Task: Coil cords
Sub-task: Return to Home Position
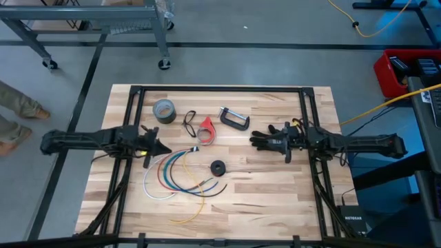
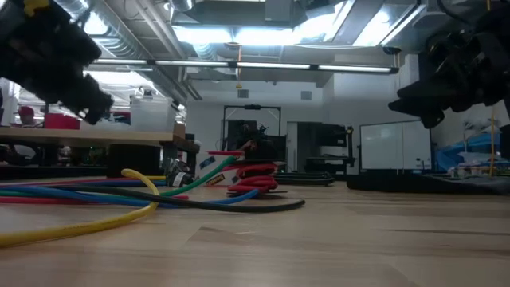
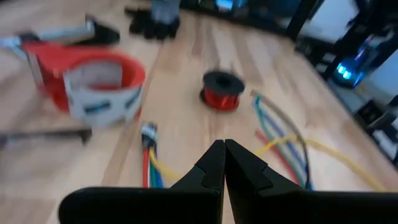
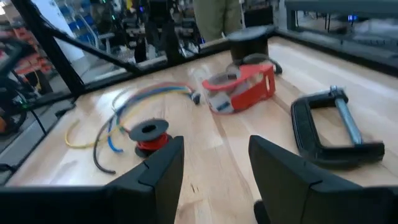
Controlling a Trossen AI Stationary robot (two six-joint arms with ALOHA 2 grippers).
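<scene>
We see the small black round spool point(image 1: 218, 168), its core wound with glossy red wire, lying free on the pale wooden table point(image 1: 275, 200) between both grippers. The left gripper point(image 1: 164, 149) hovers pinched closed and the right gripper point(image 1: 258, 141) hovers spread apart, both arms stretched level.

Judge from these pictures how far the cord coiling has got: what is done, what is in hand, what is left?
Done: the red wire sits wound on the small black spool, which stands alone on the table. In hand: nothing; the left gripper is shut and empty, the right gripper open, both clear of the spool. Left: apparently only drawing both grippers back to rest.
</scene>
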